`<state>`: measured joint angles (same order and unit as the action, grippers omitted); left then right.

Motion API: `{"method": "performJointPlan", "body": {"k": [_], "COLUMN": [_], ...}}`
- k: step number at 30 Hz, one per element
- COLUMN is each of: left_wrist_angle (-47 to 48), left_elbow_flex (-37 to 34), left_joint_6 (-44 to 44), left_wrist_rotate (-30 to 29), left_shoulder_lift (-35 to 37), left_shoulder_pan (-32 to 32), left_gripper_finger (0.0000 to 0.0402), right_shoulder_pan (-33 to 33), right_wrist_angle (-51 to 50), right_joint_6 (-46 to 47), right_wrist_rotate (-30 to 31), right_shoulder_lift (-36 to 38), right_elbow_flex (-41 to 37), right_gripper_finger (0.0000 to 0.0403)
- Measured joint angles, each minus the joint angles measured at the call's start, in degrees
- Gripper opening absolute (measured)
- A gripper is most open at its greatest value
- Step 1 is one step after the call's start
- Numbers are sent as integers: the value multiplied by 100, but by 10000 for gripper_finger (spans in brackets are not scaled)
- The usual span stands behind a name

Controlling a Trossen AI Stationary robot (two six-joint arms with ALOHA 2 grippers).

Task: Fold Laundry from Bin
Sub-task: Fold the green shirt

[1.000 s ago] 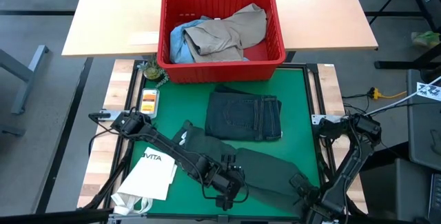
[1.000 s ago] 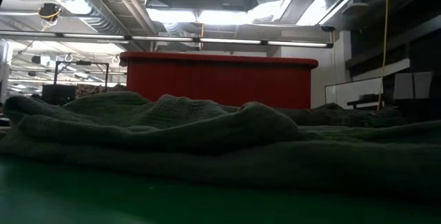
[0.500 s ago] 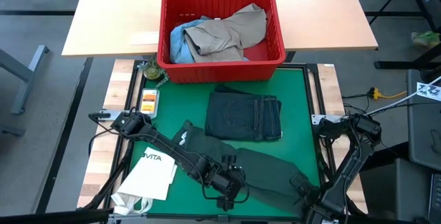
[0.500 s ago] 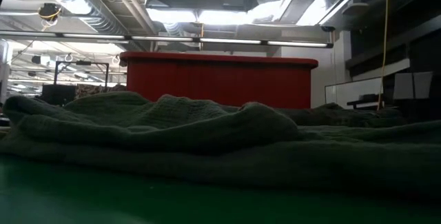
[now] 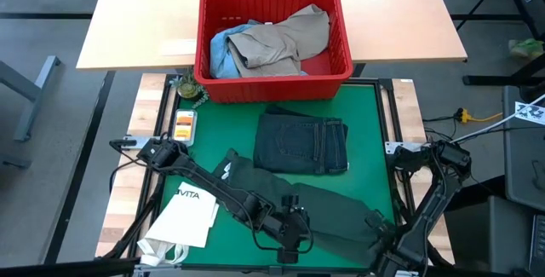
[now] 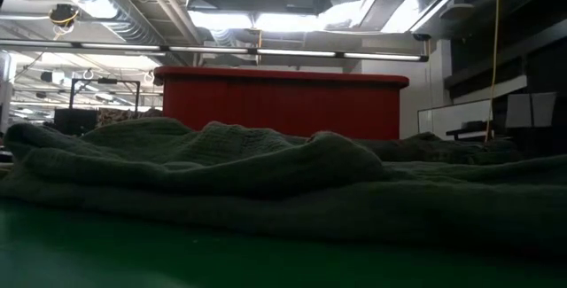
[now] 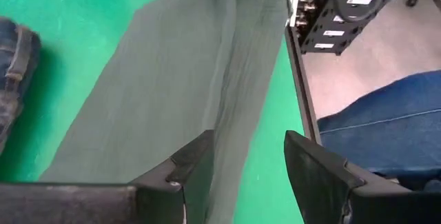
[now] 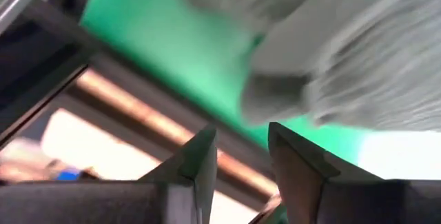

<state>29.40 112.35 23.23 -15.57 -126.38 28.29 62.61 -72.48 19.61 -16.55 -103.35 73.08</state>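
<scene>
Since a sec ago the left claw (image 5: 292, 245) has slid a bit toward the mat's near edge along the dark green shirt (image 5: 324, 213); the right claw has shifted slightly too. Left claw now sits at the middle of the shirt's near edge, fingers (image 7: 196, 165) apart w/ cloth between them, not pinched. Right claw (image 5: 381, 241) is low at the shirt's near-right end, by the green mat (image 5: 375, 124) corner; fingers (image 8: 200, 158) a little apart, a fold of cloth (image 8: 275, 96) just ahead of them, can't tell if it's gripped.

Shirt lies long and flat across the near part of the mat. Dark folded trousers (image 5: 302, 143) lie just beyond the shirt, mid-mat. Red bin (image 5: 341, 55) stands past the trousers on the desk (image 5: 136, 21), holding the khaki garment (image 5: 285, 43) and blue jeans (image 5: 220, 51). White VITA bag (image 5: 183, 217) lies left of the shirt.
</scene>
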Motion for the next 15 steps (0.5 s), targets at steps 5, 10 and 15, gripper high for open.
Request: {"method": "performJointPlan", "body": {"k": [5,10,15], "left_wrist_angle": [-764,-1663,-2187], "left_elbow_flex": [-4,-4,-4], "left_joint_6": [-405,-691,-952], "left_wrist_rotate": [-33,-36,-34], "left_shoulder_lift": [-290,-705,-993], "left_shoulder_pan": [0,-6,-6], "left_gripper_finger": [170,170,170], "right_shoulder_pan": [3,0,0], "right_wrist_angle": [-153,-31,76], "right_joint_6": [-54,-52,-80], "right_wrist_rotate": [-506,-19,344], "right_shoulder_lift": [0,0,0], "right_elbow_flex": [0,0,0], "right_gripper_finger": [131,131,131]}}
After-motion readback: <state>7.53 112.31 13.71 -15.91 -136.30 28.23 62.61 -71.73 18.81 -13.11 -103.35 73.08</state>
